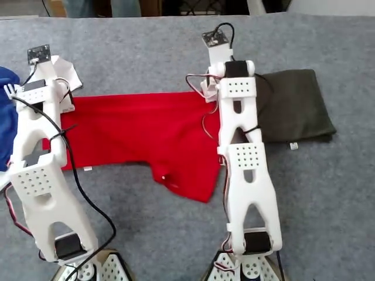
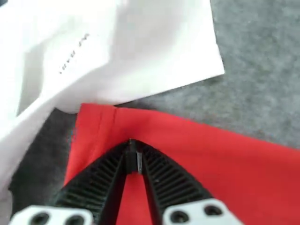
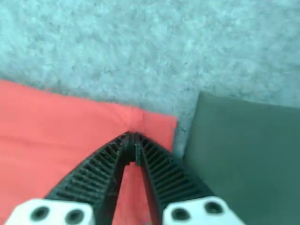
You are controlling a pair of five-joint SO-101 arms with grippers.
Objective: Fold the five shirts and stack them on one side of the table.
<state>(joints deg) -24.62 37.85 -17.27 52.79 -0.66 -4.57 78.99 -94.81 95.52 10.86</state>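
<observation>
While both arms stretch up the frame from their bases at the bottom edge, left gripper (image 2: pixel 132 157) sits at the red shirt's (image 1: pixel 140 134) upper-left corner, right gripper (image 3: pixel 132 149) at its upper-right corner. Both have jaws closed, tips together, pinching red cloth. Count: two arms, four shirts visible. Red shirt is spread flat mid-frame on the grey table (image 1: pixel 146 52). Dark green shirt (image 1: pixel 293 105) lies folded, centre right, just beside the red one's right edge. White shirt (image 1: pixel 67 73) is at upper left, touching the red corner. Blue shirt (image 1: pixel 6 117) is at the left edge.
</observation>
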